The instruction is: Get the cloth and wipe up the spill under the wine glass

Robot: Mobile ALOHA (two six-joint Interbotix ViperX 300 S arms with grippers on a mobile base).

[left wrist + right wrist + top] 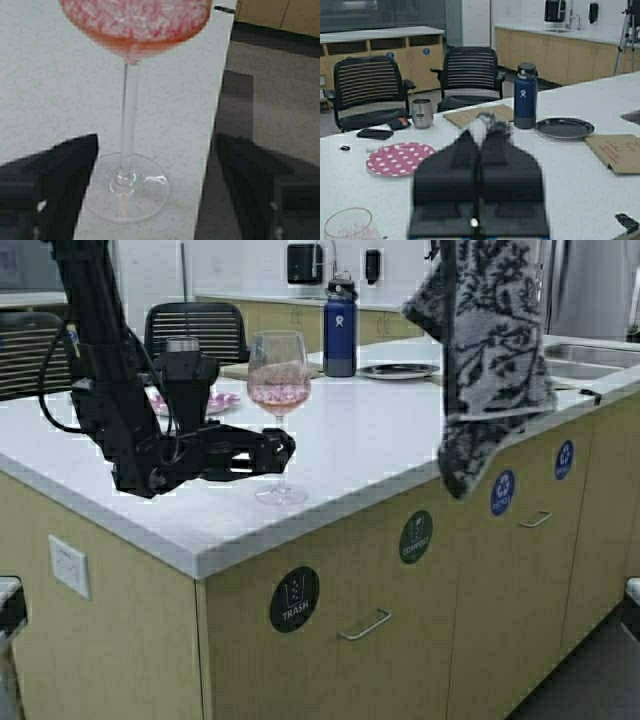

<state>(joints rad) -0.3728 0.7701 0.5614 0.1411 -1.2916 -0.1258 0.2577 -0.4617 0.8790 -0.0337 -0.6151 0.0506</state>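
Note:
The wine glass (278,390) stands near the counter's front edge, with pink liquid in its bowl. My left gripper (282,448) is open at stem height. In the left wrist view its fingers (55,185) stand on either side of the thin stem (129,115) and round foot (127,187) without touching. My left gripper's middle (155,190) is at the stem. My right gripper (480,131) is shut on the cloth (492,122), held high. The floral cloth (495,350) hangs limp over the counter's right part. I cannot make out a spill.
A dark blue bottle (340,328), a dark plate (398,370) and a pink dotted plate (399,158) sit farther back. A steel tumbler (422,113) and chairs (196,332) are behind. A sink (590,355) is at the right. The counter's front edge (330,512) runs just by the glass.

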